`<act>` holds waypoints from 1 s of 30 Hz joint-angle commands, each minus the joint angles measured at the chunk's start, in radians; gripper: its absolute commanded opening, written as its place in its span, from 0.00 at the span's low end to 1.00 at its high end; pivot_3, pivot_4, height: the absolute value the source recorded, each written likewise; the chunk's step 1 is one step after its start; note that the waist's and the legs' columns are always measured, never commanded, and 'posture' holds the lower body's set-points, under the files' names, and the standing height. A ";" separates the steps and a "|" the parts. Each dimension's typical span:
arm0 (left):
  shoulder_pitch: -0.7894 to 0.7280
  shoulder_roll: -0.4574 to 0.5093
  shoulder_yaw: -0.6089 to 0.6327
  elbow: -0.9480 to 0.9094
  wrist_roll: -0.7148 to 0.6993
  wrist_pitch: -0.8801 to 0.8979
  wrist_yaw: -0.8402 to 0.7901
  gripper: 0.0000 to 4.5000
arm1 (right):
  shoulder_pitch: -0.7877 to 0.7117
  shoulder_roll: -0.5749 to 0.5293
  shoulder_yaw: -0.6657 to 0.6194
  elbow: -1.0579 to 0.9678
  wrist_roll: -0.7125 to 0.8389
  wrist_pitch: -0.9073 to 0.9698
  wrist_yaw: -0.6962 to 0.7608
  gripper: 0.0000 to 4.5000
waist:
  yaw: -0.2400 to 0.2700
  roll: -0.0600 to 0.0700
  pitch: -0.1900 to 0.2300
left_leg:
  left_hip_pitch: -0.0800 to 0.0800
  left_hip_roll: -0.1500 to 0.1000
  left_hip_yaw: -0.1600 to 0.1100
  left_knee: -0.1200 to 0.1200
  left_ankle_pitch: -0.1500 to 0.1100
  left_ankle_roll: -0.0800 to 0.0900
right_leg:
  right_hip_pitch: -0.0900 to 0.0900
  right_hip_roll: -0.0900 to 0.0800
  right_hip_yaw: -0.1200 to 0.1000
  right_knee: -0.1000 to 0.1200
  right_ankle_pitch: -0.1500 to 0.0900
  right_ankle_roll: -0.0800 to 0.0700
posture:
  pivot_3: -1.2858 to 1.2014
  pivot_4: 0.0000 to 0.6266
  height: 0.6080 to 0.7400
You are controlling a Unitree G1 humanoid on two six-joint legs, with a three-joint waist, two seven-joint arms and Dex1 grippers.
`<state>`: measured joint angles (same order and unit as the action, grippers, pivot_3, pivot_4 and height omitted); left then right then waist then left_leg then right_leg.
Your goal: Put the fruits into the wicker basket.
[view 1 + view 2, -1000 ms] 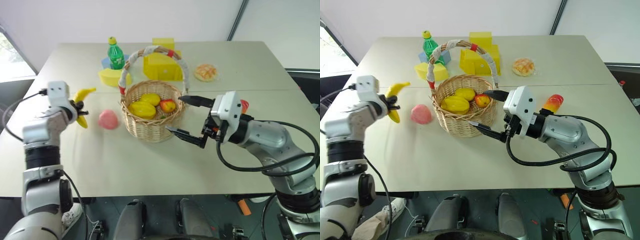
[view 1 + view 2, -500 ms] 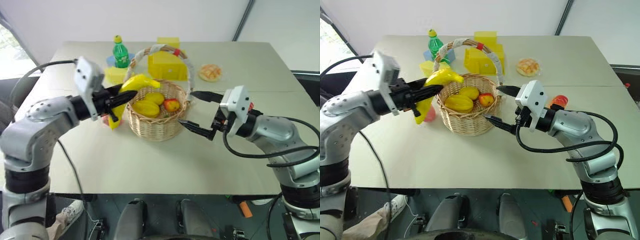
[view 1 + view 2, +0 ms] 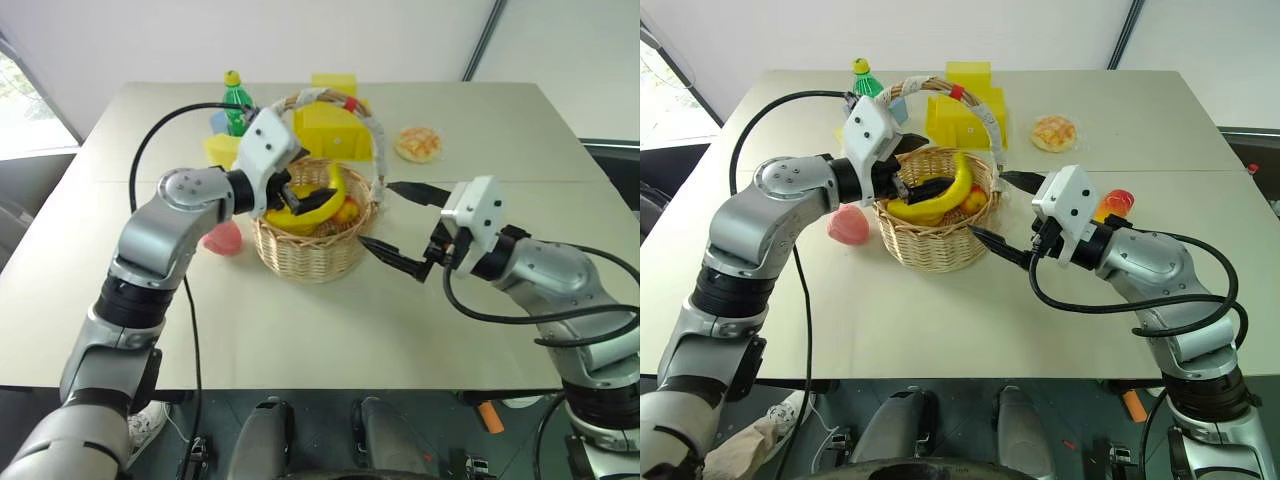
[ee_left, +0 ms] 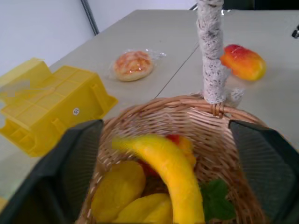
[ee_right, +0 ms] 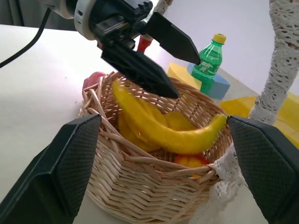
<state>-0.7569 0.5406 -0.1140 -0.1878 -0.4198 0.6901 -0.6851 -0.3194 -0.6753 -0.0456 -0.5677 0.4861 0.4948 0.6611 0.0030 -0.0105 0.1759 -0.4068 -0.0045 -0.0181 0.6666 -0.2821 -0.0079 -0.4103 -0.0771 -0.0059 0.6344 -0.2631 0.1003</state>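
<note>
The left pincer (image 3: 925,185) hung spread over the wicker basket (image 3: 930,245), the banana (image 3: 945,200) free of its fingers and lying across the fruits inside. The step looked like a release; withdrawing well meant lifting clear of the basket's arched handle (image 3: 980,110) first. The right pincer (image 3: 995,210) stood spread and empty just beside the basket's rim. The peach (image 3: 847,224) lay beside the basket, the mango (image 3: 1112,205) behind the right arm, with open table around both.
</note>
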 commanded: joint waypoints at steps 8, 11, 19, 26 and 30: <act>0.259 0.151 0.446 -0.211 -0.351 0.209 -0.037 0.98 | 0.012 0.006 -0.023 -0.017 0.058 0.011 0.029 1.00 | -0.014 0.000 0.000 | 0.000 0.001 0.000 0.000 0.000 0.000 | 0.000 0.000 0.000 0.002 0.000 0.000 | 0.52 0.24 1.00; 0.368 0.225 0.485 -0.195 -0.283 0.196 -0.002 0.98 | -0.014 0.020 -0.008 -0.030 0.129 0.074 0.036 1.00 | -0.017 0.000 0.000 | 0.003 0.001 0.000 0.000 0.000 0.000 | 0.001 0.000 0.001 0.003 0.000 0.000 | 0.52 0.24 1.00; 0.431 0.222 0.293 -0.024 -0.004 0.068 0.138 0.98 | -0.041 0.063 0.100 -0.054 0.120 0.116 0.031 1.00 | -0.007 0.000 0.000 | 0.004 0.000 0.000 0.000 0.000 0.000 | 0.002 -0.001 0.001 0.004 0.000 0.000 | 0.52 0.24 1.00; 0.327 0.127 0.197 0.122 0.067 0.037 0.159 0.98 | -0.040 0.067 0.106 -0.077 0.125 0.128 0.020 1.00 | -0.001 0.000 0.000 | 0.003 -0.001 0.000 0.001 0.000 0.000 | 0.001 -0.001 0.001 0.005 0.000 0.000 | 0.52 0.24 1.00; 0.292 0.104 0.149 0.191 0.104 0.002 0.137 0.98 | -0.035 0.075 0.107 -0.091 0.125 0.134 0.003 1.00 | -0.004 0.000 0.000 | 0.003 0.000 0.000 0.001 0.000 0.000 | 0.000 -0.001 0.001 0.006 0.000 0.000 | 0.52 0.24 1.00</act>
<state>-0.4488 0.6365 0.0400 -0.0140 -0.3423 0.7144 -0.5424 -0.3473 -0.6076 0.0709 -0.6155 0.6030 0.6327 0.6723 -0.0006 -0.0109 0.1758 -0.4040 -0.0049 -0.0181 0.6672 -0.2821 -0.0079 -0.4098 -0.0779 -0.0053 0.6401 -0.2632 0.1001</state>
